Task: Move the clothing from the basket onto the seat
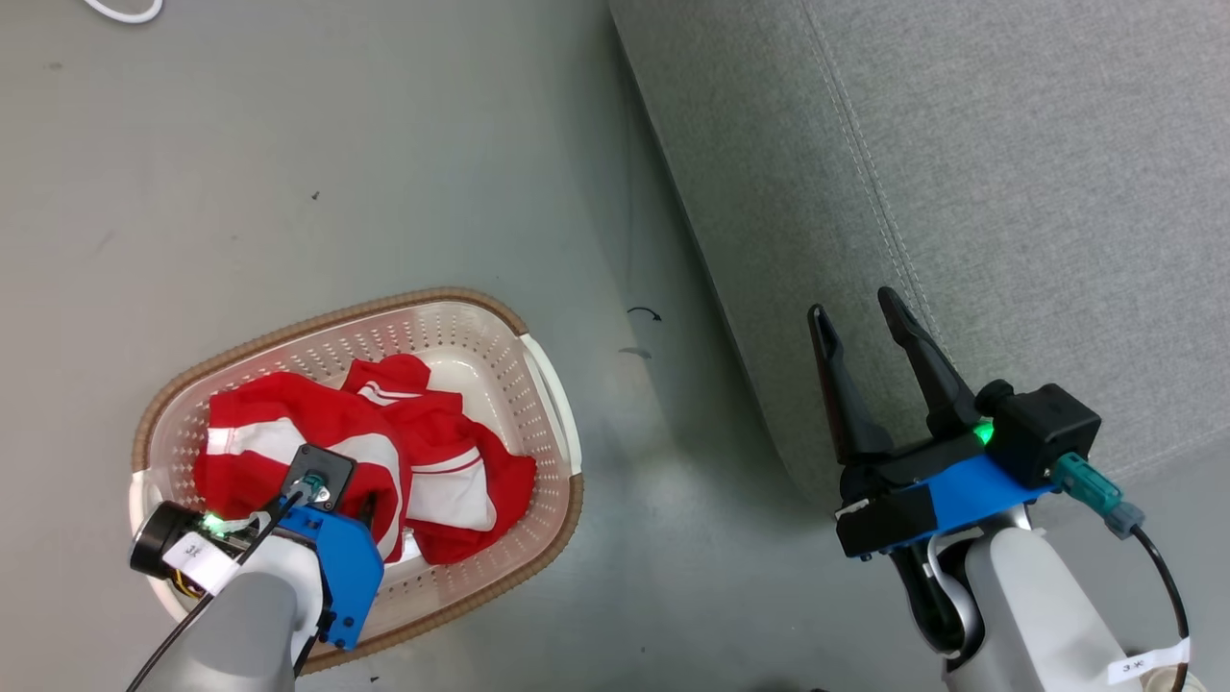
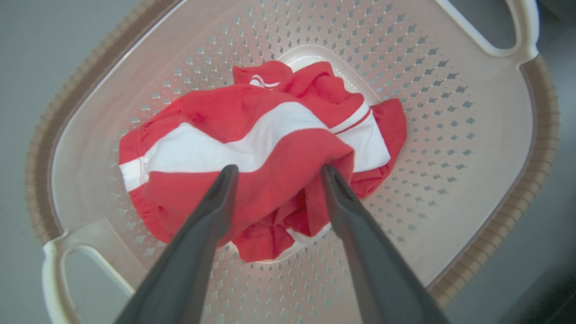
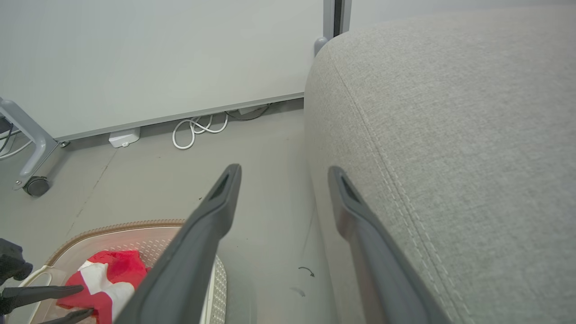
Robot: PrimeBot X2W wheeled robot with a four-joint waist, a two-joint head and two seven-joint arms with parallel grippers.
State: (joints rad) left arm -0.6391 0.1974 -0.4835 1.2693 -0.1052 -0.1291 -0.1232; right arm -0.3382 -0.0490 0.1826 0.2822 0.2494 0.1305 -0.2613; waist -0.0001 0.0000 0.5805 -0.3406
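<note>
The clothing (image 1: 452, 461), red with white stripes and panels, lies bunched in the cream basket (image 1: 452, 293) on the floor at the lower left. My left gripper (image 2: 278, 168) points down into the basket, open, its two fingers standing either side of a raised red fold of the clothing (image 2: 252, 135). In the head view its fingers are hidden under its own wrist. My right gripper (image 1: 850, 303) stands open and holds nothing, over the front edge of the light grey seat (image 1: 1009, 192). In the right wrist view this gripper (image 3: 283, 170) has the seat (image 3: 450, 135) on its right.
Bare grey floor (image 1: 653, 432) separates basket and seat. White cables (image 3: 193, 130) lie along the base of the far wall. A grey frame leg on a castor (image 3: 36, 185) stands at the far left. The basket (image 3: 112, 227) sits low left in the right wrist view.
</note>
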